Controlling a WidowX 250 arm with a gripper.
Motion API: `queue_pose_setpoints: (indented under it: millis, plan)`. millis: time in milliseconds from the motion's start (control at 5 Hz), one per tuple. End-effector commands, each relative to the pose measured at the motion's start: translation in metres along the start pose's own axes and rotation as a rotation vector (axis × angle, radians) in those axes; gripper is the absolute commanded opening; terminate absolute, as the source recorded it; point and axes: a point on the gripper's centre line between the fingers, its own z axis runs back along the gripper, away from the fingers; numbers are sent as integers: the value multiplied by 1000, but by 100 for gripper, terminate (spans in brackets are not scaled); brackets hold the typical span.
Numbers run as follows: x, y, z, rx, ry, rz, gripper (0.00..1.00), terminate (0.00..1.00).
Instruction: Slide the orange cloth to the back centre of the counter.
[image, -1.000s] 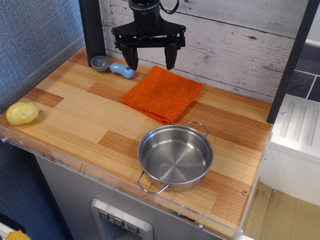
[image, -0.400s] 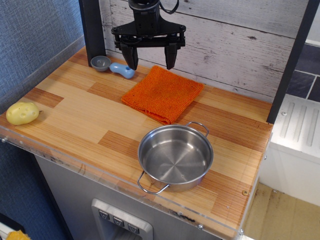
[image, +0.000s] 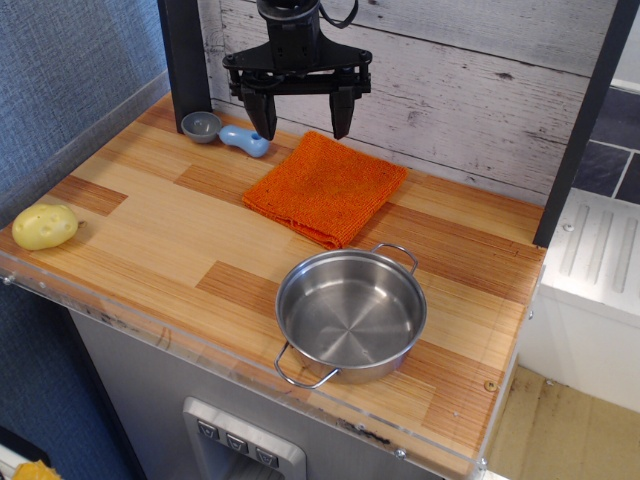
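Pot (image: 351, 315) empty, near orange cloth (image: 325, 187) on counter (image: 160, 225).

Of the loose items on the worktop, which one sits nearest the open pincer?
The orange cloth: its back corner lies almost directly below the pincer. The blue scoop is slightly off to the side; the steel pot and potato are far forward.

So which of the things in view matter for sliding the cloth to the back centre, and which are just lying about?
Part of the job:
- orange cloth, lying flat near the back wall
- counter
- hand, open, above the cloth's back edge

Just lying about:
- steel pot, empty, in front of the cloth
- potato, front left
- blue scoop, back left
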Motion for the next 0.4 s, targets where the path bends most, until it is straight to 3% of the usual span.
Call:
queue_pose_setpoints:
  millis: [0, 200]
  plan:
    - [11, -2, 28, -19, -77, -2, 100, 0]
    - [11, -2, 28, -19, -77, -2, 100, 100]
